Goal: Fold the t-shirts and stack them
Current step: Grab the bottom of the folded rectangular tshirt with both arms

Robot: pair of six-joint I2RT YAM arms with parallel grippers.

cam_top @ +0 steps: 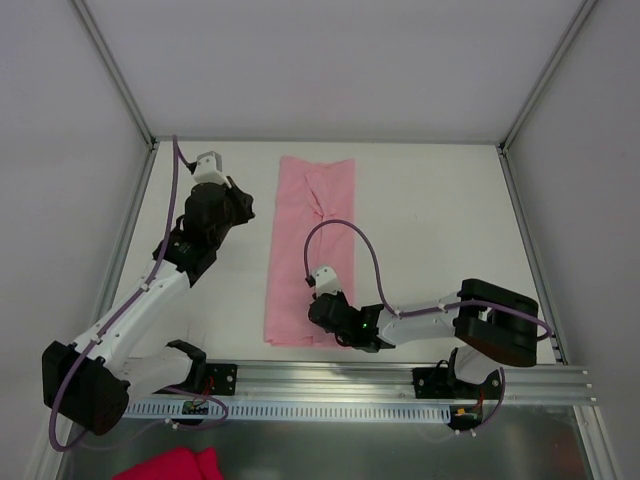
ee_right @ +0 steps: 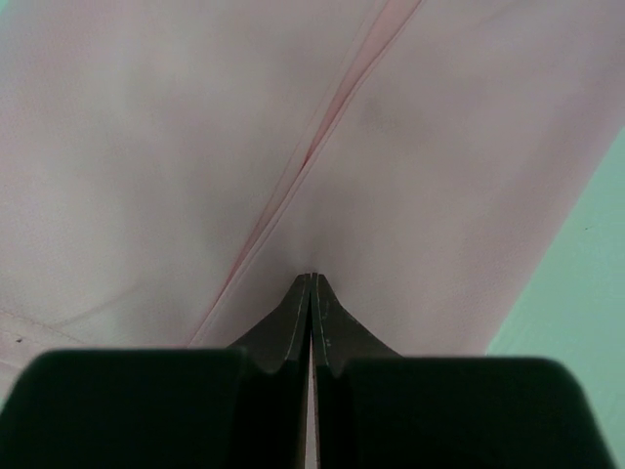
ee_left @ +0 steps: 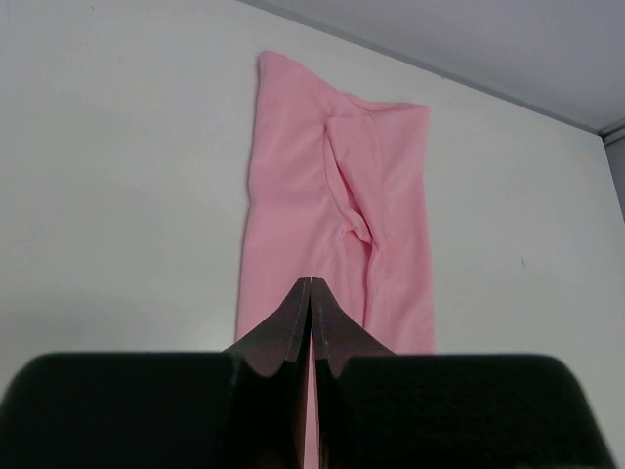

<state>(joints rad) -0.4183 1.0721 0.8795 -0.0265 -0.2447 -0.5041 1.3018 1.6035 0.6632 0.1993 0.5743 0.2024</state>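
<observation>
One pale pink t-shirt [cam_top: 310, 230], folded to a long strip, lies on the white table [cam_top: 440, 220], its narrow ends towards the plain grey back wall [cam_top: 330, 60] and the aluminium rail [cam_top: 400, 380]. Left of the t-shirt's far end, the left gripper [ee_left: 310, 283] has its jaws pressed together on nothing. Over the t-shirt's near end, the right gripper [ee_right: 312, 278] is likewise closed; any pinch of fabric is unclear.
</observation>
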